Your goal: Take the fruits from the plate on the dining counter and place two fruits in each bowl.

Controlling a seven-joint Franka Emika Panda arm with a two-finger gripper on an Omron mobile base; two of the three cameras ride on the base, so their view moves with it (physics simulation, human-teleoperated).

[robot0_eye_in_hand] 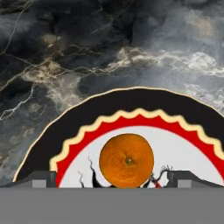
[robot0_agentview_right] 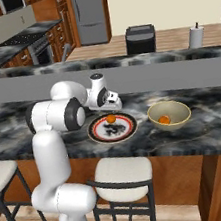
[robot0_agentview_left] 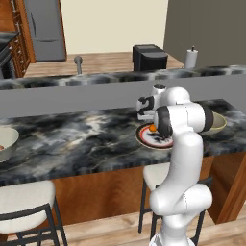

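Marbled dining counter (robot0_agentview_right: 205, 122) holds one plate (robot0_agentview_right: 97, 133), two bowls (robot0_agentview_right: 175, 105), three visible fruits (robot0_agentview_right: 111, 118).

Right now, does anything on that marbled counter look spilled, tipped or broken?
Nothing stands out. One small round orange fruit sits upright on the flat white red-rimmed plate, another rests inside the deep beige bowl, and the marbled counter shows no spill.

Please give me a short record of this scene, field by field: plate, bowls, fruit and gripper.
plate: on the dining counter, holding one orange fruit
near bowl: right of the plate, one orange fruit inside
far bowl: at the counter's left end, one fruit partly visible inside
gripper: open, above the plate, a finger on either side of the fruit
held: nothing
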